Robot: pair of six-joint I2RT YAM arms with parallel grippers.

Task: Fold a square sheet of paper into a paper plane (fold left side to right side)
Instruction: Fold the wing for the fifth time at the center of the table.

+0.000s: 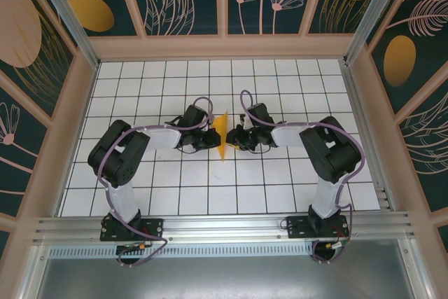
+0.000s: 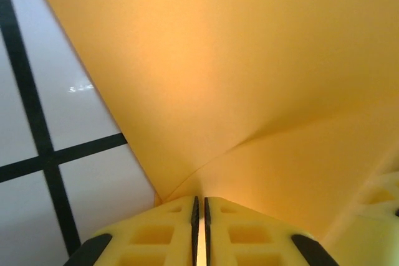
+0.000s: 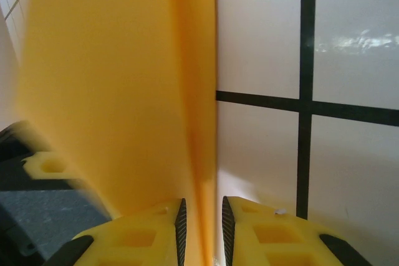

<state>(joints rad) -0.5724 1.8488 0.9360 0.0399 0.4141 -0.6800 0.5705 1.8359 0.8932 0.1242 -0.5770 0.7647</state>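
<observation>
Left wrist: jaws opening at edge of folded sheet (image 2: 237, 60).

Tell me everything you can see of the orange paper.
The paper is thin, plain orange-yellow and matt, with no marks. It stands on edge over the middle of the table, and from above it looks like a narrow sliver tapering toward the near side. A soft crease runs up from the left tool, which is opening. The right tool has a finger either side of its edge; the grip there is unclear, as is any contact with the table.
</observation>
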